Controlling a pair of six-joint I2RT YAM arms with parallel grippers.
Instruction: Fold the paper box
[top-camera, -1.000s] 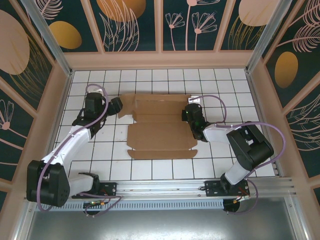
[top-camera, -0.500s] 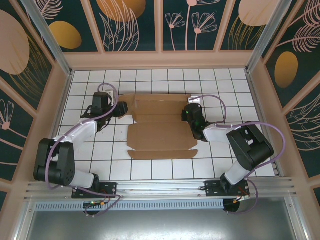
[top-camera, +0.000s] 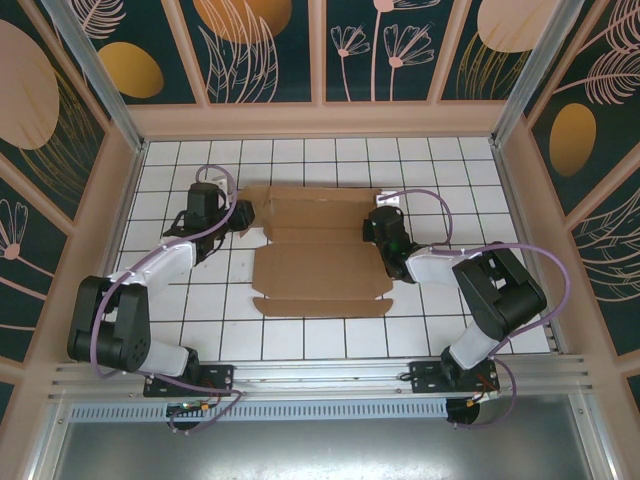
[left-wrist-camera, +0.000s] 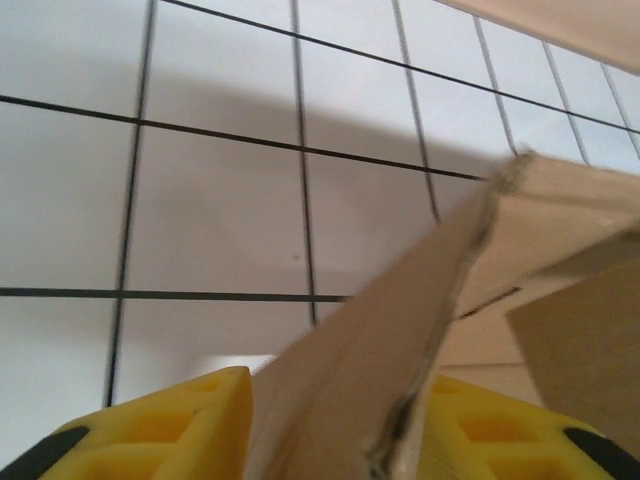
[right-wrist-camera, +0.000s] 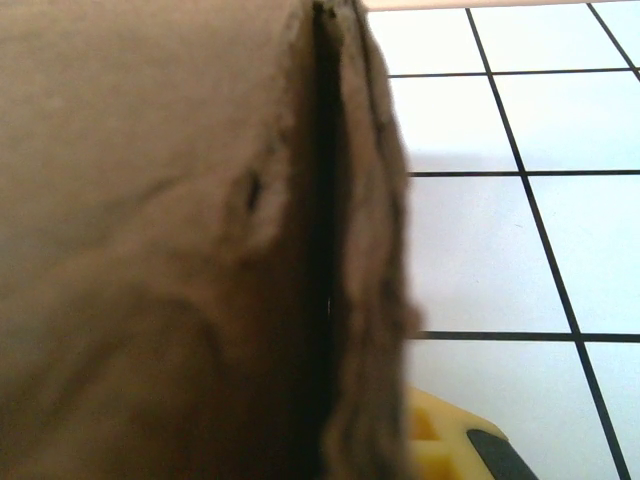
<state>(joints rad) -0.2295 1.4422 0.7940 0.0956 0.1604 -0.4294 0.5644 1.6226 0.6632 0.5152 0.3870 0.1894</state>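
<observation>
Centre of the tiled surface (top-camera: 440, 330): paper box (top-camera: 320, 255) lies opened out, mostly flat. Left fingers (left-wrist-camera: 150, 430) are open around its upper-left flap, lifted off the tiles; right fingers (right-wrist-camera: 450, 440) are clenched on the right edge, probably anchoring the blank so the flap folds along its crease

Paper box (top-camera: 318, 250): brown corrugated cardbd, matt, fibrous. Its cut edge (left-wrist-camera: 400, 400) is rough & frayed; in the right wrist view its face (right-wrist-camera: 150, 250) looks dented & fuzzy (partly blur, too close to cam). Table (top-camera: 300, 160): white tile-look surf., smooth, slight sheen, thin black grid lines. Left fingers (left-wrist-camera: 170, 430) & right finger (right-wrist-camera: 450, 440): yellow plastic, smooth, moulded recesses. Arms (top-camera: 160, 265): black & white plastic shells, semi-gloss. Front rail (top-camera: 320, 372): bare alu, satin finish.
</observation>
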